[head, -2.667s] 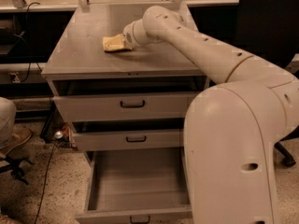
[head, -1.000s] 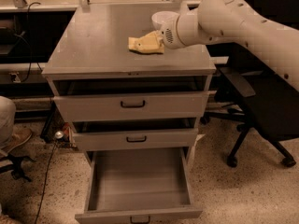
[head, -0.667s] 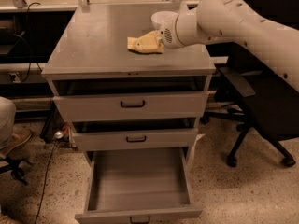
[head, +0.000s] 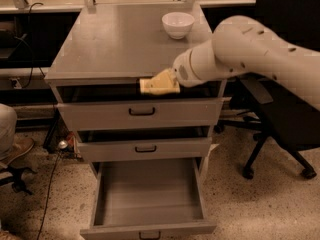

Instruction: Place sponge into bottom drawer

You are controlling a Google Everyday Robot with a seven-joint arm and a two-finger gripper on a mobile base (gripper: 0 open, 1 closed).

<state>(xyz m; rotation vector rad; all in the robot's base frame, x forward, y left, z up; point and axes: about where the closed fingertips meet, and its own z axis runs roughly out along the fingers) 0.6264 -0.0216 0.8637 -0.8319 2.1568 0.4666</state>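
The pale-yellow sponge (head: 157, 85) hangs in the air at the front edge of the grey cabinet top (head: 115, 44), just above the top drawer. My gripper (head: 169, 81) is shut on its right end, at the tip of the white arm that reaches in from the right. The bottom drawer (head: 147, 193) is pulled out wide, its grey tray empty, straight below the sponge near the floor. Its small dark handle (head: 149, 235) shows at the lower edge.
A white bowl (head: 178, 24) stands at the back right of the cabinet top. The two upper drawers (head: 142, 115) stand slightly ajar. A black office chair (head: 280, 114) is at the right. A person's shoe (head: 14, 149) and a cable (head: 50, 184) lie at the left.
The arm has carried the sponge off the cabinet top, forward and down to its front edge. The white bowl now shows behind it.
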